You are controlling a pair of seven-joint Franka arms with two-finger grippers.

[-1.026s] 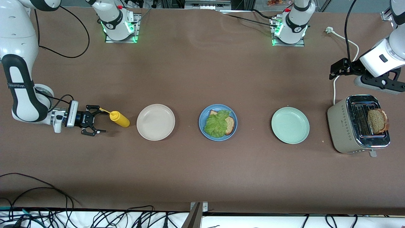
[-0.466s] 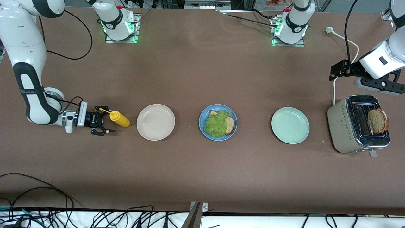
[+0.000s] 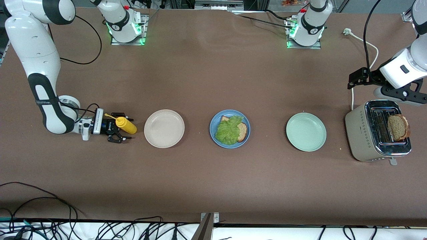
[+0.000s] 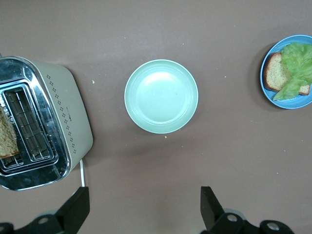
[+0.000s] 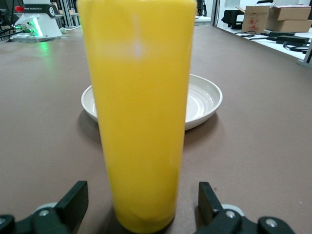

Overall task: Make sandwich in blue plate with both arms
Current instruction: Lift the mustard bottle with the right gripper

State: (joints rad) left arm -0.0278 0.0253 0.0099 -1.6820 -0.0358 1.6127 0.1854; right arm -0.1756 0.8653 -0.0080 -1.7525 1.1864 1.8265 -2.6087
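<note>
The right gripper [image 3: 117, 128] sits low at the table with its jaws wide on either side of the upright yellow mustard bottle [image 3: 125, 125], not yet closed on it. In the blue plate [image 3: 230, 128] lie one bread slice [image 3: 242, 131] and a lettuce leaf [image 3: 228, 130], so sauce and top slice seem left. That second bread slice [image 3: 398, 127] stands in the toaster [image 3: 378, 131], the left gripper [image 4: 145, 207] hovering wide and empty high above the table

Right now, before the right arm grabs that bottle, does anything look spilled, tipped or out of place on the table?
Nothing spilled or damaged. The yellow squeeze bottle stands upright between the right gripper's open fingers. The bread slice sits askew in the toaster, leaning over its rim. On the blue plate, lettuce covers the lower slice.
</note>
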